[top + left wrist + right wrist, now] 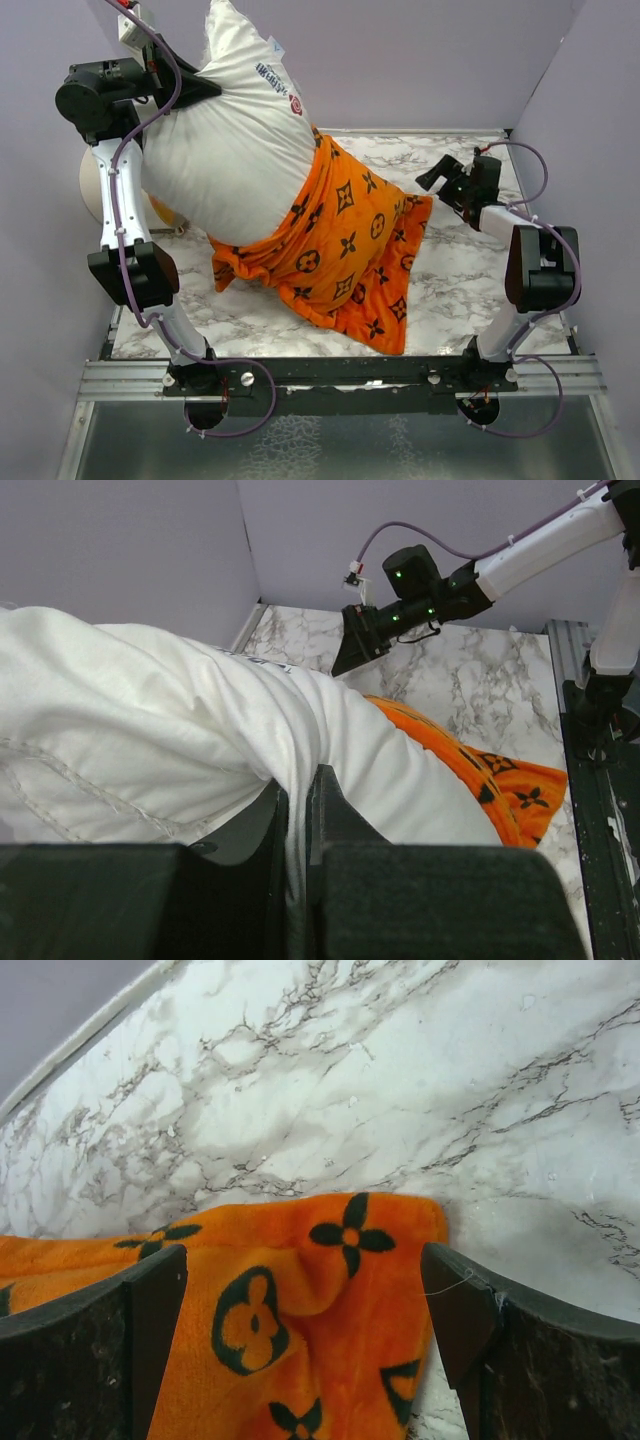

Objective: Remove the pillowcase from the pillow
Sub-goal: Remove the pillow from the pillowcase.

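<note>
One view, left wrist, shows fingers (337, 815) pinching pillow (150, 720).

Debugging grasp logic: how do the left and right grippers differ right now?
The left gripper is shut on a fold of the pillow; the right gripper is open, gripping nothing. The left gripper holds the pillow's end up high; the right gripper sits low over the corner of the pillowcase on the table. Both are black two-finger grippers.

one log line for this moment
left gripper: shut on pillow, raised | right gripper: open by pillowcase corner | pillowcase: covers pillow's lower end only, draped on table
</note>
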Robot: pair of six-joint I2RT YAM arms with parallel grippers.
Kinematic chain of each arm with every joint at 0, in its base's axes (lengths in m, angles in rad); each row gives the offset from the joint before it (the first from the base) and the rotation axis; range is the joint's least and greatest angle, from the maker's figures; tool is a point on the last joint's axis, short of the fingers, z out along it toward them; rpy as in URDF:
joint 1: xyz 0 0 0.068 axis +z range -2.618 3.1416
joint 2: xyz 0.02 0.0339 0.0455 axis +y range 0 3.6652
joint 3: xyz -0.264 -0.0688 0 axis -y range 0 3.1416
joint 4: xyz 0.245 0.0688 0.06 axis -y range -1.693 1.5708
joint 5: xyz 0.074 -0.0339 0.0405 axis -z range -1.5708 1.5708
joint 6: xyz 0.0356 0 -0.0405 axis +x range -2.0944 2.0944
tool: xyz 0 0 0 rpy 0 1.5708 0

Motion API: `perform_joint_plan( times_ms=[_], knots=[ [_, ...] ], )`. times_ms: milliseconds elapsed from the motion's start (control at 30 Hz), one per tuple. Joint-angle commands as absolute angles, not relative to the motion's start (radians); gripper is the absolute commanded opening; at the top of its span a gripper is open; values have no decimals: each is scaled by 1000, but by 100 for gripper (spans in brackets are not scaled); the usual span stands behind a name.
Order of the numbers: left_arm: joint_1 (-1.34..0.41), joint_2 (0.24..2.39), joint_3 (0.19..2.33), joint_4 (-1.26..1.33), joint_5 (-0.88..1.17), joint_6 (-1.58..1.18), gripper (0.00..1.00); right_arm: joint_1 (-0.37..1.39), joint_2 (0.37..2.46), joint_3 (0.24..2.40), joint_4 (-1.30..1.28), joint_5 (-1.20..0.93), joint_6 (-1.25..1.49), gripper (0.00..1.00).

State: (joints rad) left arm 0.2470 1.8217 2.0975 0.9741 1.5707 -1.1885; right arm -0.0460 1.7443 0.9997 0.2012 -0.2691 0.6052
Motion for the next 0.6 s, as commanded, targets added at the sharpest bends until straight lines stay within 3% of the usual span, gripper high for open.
perform_joint_plan(
  times_ms=[0,267,433,500,533,567],
  knots=[
    [241,1781,2103,1078,1679,-1203,0,-44,1805,1044,128,-279,594,100],
    [241,1754,1995,1130,1632,-1209,0,66,1855,1103,-28,-142,542,100],
    [248,1755,1918,1029,1488,-1219,0,66,1787,1001,-48,-81,618,100],
    [267,1760,1965,661,1352,-1058,0,66,1757,964,-52,-46,644,100],
    [268,1771,2081,69,1216,-789,0,66,1747,954,-56,-29,650,100],
    [245,1797,2217,-247,1053,-475,0,66,1739,947,-60,-15,654,100]
  ],
)
